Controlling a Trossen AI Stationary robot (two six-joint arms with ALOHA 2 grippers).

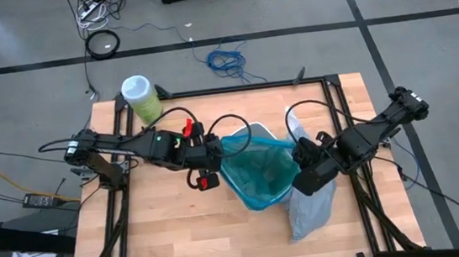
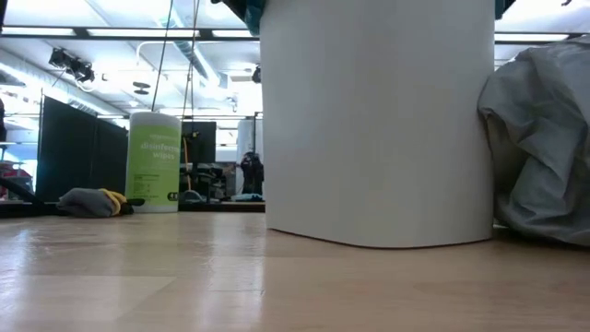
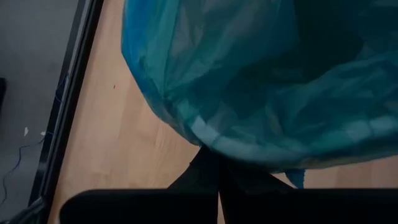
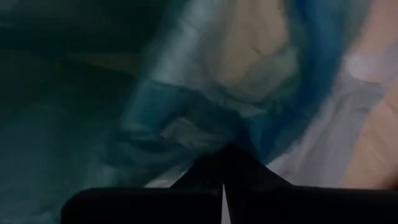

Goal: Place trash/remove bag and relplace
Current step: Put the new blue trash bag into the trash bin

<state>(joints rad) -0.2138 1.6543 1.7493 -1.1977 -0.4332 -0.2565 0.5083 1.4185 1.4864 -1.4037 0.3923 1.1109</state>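
Note:
A white bin (image 2: 378,120) stands at the table's middle with a teal-green translucent bag (image 1: 259,172) spread open in its mouth. My left gripper (image 1: 217,152) is shut on that bag at the bin's left side. My right gripper (image 1: 299,166) is shut on it at the bin's right side. The pale grey-white bag (image 1: 312,213) lies crumpled on the table to the right of the bin, beneath my right arm, and it also shows in the low view (image 2: 544,138). The trash is out of view. My left gripper pinches the teal-green bag's upper edge (image 3: 214,149) between its two shut fingers, slanting down from the table's left. The film spreads away from the fingers over the bin's mouth. My right gripper pinches a bunched part of the teal-green bag's edge (image 4: 217,140) between its shut fingers, slanting down from the table's right. One layer or several, I cannot tell.
A green wipes canister (image 1: 142,99) stands at the table's far left corner. Black frame rails (image 1: 333,110) run along the table's sides and far edge. Bare wood (image 1: 181,234) lies in front of the bin.

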